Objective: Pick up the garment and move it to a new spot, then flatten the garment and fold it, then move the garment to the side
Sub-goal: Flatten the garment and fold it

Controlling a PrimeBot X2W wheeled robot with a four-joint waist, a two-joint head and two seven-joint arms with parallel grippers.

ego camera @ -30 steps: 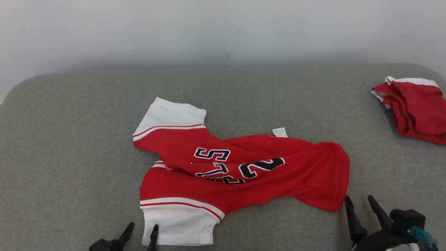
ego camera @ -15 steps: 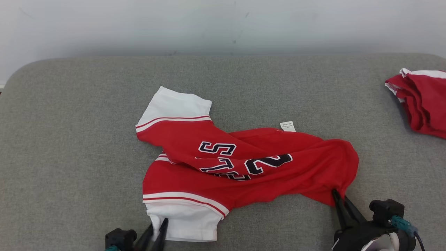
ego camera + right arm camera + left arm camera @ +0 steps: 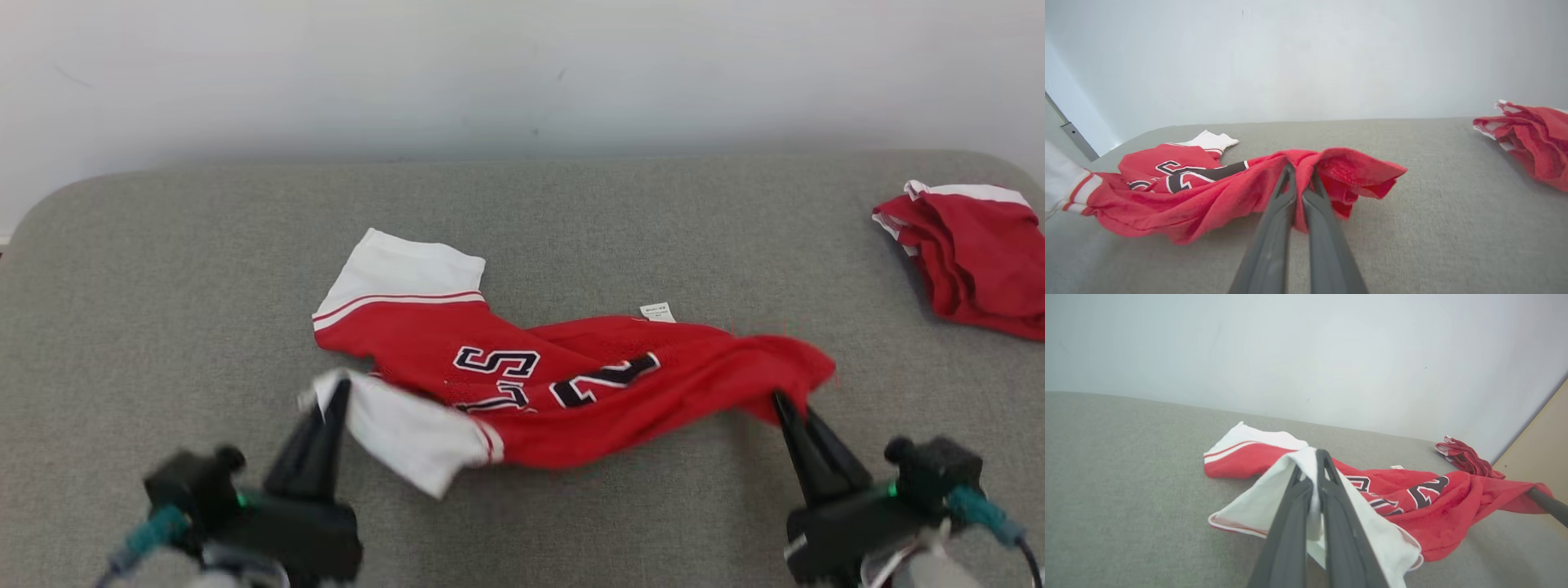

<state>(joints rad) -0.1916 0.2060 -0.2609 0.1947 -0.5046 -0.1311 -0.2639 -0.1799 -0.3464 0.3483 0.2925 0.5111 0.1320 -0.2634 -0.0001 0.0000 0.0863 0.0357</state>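
Left gripper (image 3: 340,390): I clamp the jersey (image 3: 588,400), white sleeve.
Right gripper (image 3: 782,402): I clamp its red end.
Cushion (image 3: 163,286): bears second garment (image 3: 971,261).

I log the garment (image 3: 620,408) red with white sleeve ends (image 3: 400,273), red-striped, and dark white-edged lettering (image 3: 498,361); cushion (image 3: 163,286) under it grey; bundle (image 3: 976,253) to its right red, white-trimmed.

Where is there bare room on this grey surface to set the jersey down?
The widest bare patch is left of the jersey, out to the rounded left edge of the grey surface. A free strip runs behind it along the wall, and a narrower gap lies between its right end and the other red garment. The middle and far right corner are crowded.
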